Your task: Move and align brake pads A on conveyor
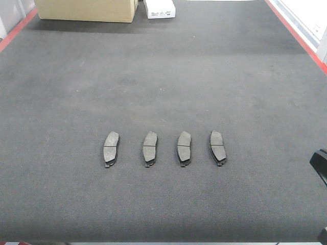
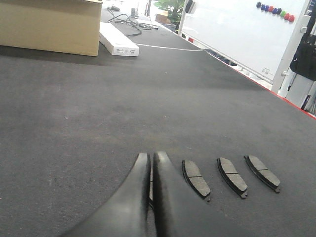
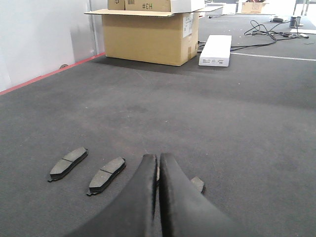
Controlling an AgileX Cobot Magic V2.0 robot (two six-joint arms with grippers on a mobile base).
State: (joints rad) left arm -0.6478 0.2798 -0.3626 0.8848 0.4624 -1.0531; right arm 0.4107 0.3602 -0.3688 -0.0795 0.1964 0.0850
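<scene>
Four dark grey brake pads lie in an evenly spaced row on the charcoal conveyor [image 1: 163, 76], each lengthwise front to back: [image 1: 111, 148], [image 1: 149, 148], [image 1: 184, 148], [image 1: 218, 147]. My left gripper [image 2: 152, 157] is shut and empty. It hides the leftmost pad, and three pads [image 2: 196, 178] show to its right. My right gripper [image 3: 158, 158] is shut and empty. Two pads [image 3: 106, 176] lie to its left, one is hidden behind it, and one peeks out at its right [image 3: 197, 184]. A black part of the right arm [image 1: 319, 166] shows at the front view's right edge.
A cardboard box [image 1: 87, 10] and a white carton [image 1: 159, 8] stand at the belt's far end. Red borders [image 1: 296, 35] run along both sides. A whiteboard [image 2: 237, 34] stands beyond the right border.
</scene>
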